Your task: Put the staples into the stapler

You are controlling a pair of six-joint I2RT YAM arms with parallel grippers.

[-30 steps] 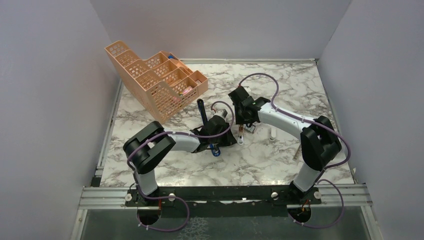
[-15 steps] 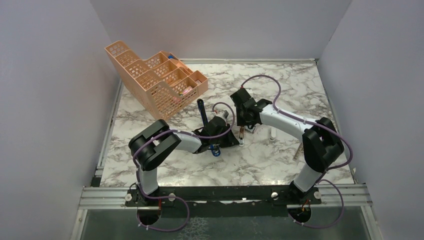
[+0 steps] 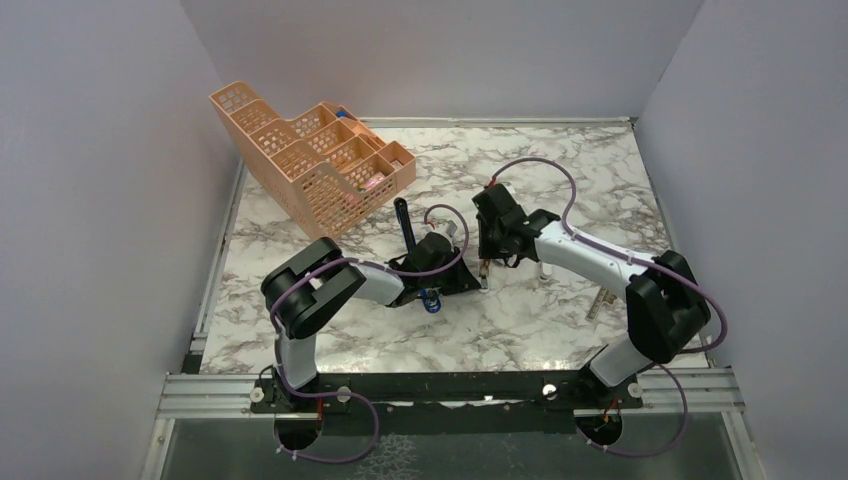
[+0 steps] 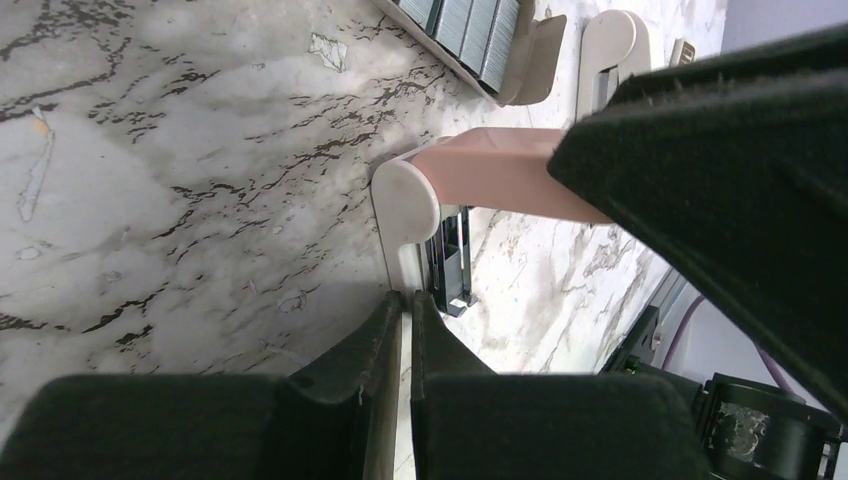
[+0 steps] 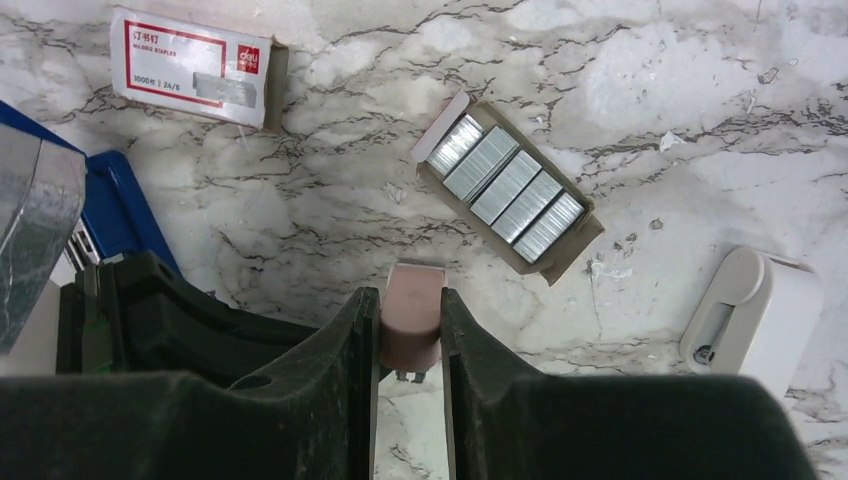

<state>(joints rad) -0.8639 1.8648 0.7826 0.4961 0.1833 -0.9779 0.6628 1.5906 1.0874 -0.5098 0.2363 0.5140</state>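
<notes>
2 arms (image 3: pixel 585 255) with white links, black joints and black fingers (image 5: pixel 320 400), each trailing a looping purple cable (image 3: pixel 545 165), on 1 black rail (image 3: pixel 450 390).

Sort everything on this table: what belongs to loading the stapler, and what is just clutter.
For the job: stapler, its pink top gripped by the right gripper; staples.
Clutter: white block; red-and-white box; peach organiser.

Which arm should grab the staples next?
Probably right. The staples lie just ahead of the right gripper, though it must first let go of the stapler's pink top. The left gripper sits nearly closed, with the staples farther off.
</notes>
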